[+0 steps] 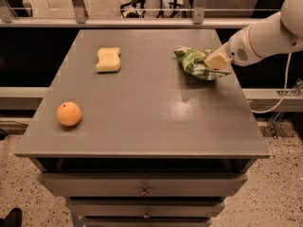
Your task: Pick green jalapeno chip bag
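The green jalapeno chip bag (195, 60) is a crinkled shiny green bag at the right side of the grey table (142, 117). My gripper (217, 62) reaches in from the right on a white arm. Its cream fingers (218, 59) are closed on the bag's right end. The bag hangs a little above the tabletop, with a shadow under it. The part of the bag between the fingers is hidden.
A yellow sponge (108, 60) lies at the back left of the table. An orange (69, 113) sits at the front left. A rail (142, 22) runs behind the table, drawers (142, 189) are below its front edge, and a cable (279, 98) hangs at the right.
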Controlling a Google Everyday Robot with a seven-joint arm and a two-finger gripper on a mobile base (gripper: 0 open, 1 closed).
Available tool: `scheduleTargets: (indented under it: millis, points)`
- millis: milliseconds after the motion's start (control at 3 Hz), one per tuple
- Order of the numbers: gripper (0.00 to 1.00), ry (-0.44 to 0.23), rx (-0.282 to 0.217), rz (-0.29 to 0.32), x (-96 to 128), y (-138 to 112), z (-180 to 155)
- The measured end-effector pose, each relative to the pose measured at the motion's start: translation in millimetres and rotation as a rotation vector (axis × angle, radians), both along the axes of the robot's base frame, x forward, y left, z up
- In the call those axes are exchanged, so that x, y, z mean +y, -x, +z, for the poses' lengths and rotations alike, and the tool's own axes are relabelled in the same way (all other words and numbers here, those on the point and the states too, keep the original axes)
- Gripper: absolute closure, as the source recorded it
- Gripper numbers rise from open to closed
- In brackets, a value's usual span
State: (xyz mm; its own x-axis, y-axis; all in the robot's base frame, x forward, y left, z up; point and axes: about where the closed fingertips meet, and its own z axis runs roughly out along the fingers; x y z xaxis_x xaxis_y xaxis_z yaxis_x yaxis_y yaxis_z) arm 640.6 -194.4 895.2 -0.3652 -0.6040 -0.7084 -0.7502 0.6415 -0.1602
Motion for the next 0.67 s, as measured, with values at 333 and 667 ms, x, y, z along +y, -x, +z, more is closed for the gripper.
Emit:
scheduleTargets:
  millis: [333, 667]
  points:
    - [1.00, -0.059, -0.068, 0.025, 2, 3, 30]
    - [1.00, -0.174, -0.162, 0.085, 5, 10, 72]
